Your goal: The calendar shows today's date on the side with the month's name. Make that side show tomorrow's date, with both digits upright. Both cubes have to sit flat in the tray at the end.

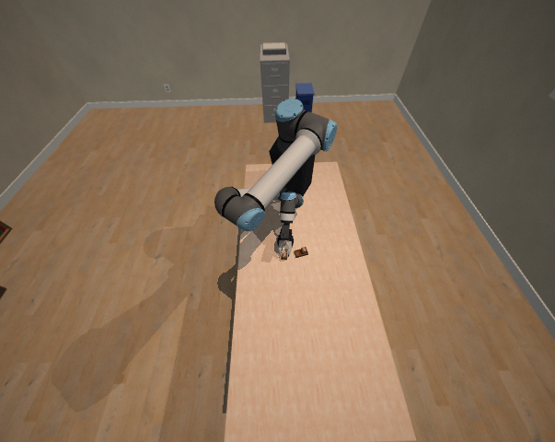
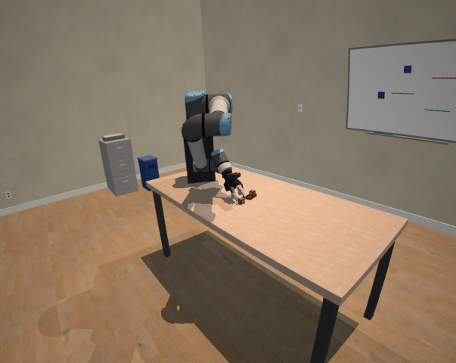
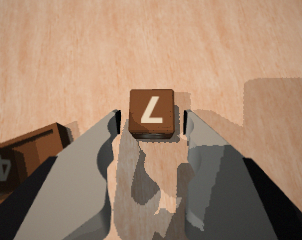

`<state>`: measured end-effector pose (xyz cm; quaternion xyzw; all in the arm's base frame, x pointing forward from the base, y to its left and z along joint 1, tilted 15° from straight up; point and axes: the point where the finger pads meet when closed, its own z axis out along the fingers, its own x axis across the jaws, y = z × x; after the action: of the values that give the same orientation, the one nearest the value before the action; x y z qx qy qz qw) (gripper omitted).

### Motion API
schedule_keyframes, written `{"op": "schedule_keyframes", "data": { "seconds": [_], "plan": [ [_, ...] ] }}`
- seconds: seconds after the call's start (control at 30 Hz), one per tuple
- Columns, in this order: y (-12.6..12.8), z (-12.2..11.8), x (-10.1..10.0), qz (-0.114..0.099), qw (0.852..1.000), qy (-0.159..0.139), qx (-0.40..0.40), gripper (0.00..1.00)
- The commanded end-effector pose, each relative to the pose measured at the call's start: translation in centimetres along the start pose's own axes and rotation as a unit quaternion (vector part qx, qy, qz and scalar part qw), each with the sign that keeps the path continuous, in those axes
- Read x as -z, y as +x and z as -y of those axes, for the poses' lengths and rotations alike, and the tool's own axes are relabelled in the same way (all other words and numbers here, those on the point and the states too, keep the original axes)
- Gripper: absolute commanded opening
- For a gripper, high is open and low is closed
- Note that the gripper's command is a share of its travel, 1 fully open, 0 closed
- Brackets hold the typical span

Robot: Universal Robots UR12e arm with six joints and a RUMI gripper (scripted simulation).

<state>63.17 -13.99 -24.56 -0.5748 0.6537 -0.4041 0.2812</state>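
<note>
A brown cube [image 1: 283, 255] [image 2: 241, 201] [image 3: 141, 100] is on the table, outside the tray. Its top face shows a pale 7, upside down in the wrist view. My gripper [image 1: 283, 252] [image 2: 240, 199] [image 3: 152, 111] is partly open, its fingertips either side of this cube, with a gap on each side in the wrist view. The brown tray [image 1: 297, 254] [image 2: 249, 197] [image 3: 41, 144] stands beside it, partly hidden by the left finger in the wrist view. A second cube [image 1: 304, 250] [image 2: 252, 192] [image 3: 2, 167] is in the tray; one face shows what looks like a 4.
The tray is close to the gripper, on the right in the top view and at the lower left in the wrist view. The long table [image 1: 310, 343] [image 2: 298, 226] has its left edge not far from the gripper in the top view. The arm's shadow falls around the loose cube.
</note>
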Motion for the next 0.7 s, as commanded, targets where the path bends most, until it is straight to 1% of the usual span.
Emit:
{"op": "schedule_keyframes", "data": {
  "seconds": [0.0,0.67],
  "plan": [
    [-0.01,-0.31,-0.34,0.0,1.0,0.0,0.0,0.29],
    [-0.01,-0.64,-0.66,0.0,1.0,0.0,0.0,0.29]
  ]
}}
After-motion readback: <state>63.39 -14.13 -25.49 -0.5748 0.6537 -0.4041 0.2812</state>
